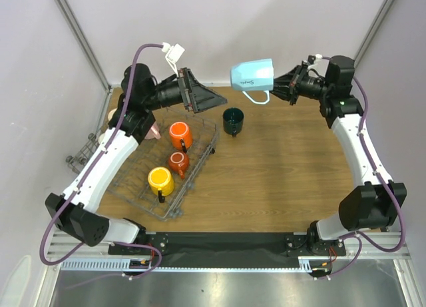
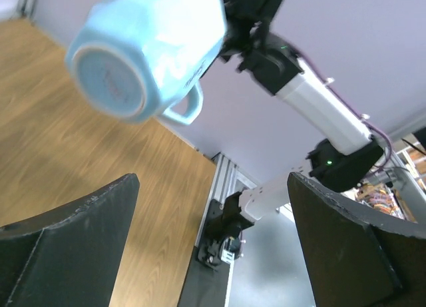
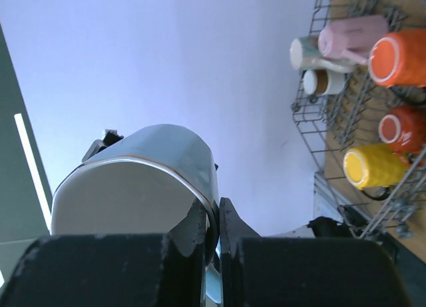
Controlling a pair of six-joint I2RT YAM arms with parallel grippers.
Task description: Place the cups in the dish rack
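Nearest the arm bases, the dish rack (image 1: pixel 133 194) lies on the left side of the desk (image 1: pixel 286 174). The mugs in it sit bottoms-up. In the top view a yellow mug (image 1: pixel 160 181) sits at the near end, with a small red-orange mug (image 1: pixel 178 162) behind it. Behind that is a larger orange mug (image 1: pixel 180 135), and a pink mug (image 1: pixel 154 130) is half hidden under the left arm (image 1: pixel 106 154).

The right wrist view shows two more at the rack's far end, beside the pink one. They are a pale cream mug (image 3: pixel 306 52) and a small white cup with a brown band (image 3: pixel 324 82). That makes six loaded, as far as I can count.

Just past the rack's far right corner, a dark green mug (image 1: pixel 233 120) stands upright on the bare desk, mouth up. Nothing is touching it.

Farther back and in the air, the left jaws are spread wide with nothing between them. They are turned toward the light blue mug (image 1: pixel 253 74), which hangs well clear of the desk.

The right jaws are clamped on that mug's wall at the rim, one finger inside and one outside. The mug lies on its side with its handle hanging down.

By my judgement the task is mostly done, with two cups left. The blue mug has been lifted but not yet racked, and the dark green one has not been picked up. The facing jaws suggest a handover from right to left, though that is only a guess.
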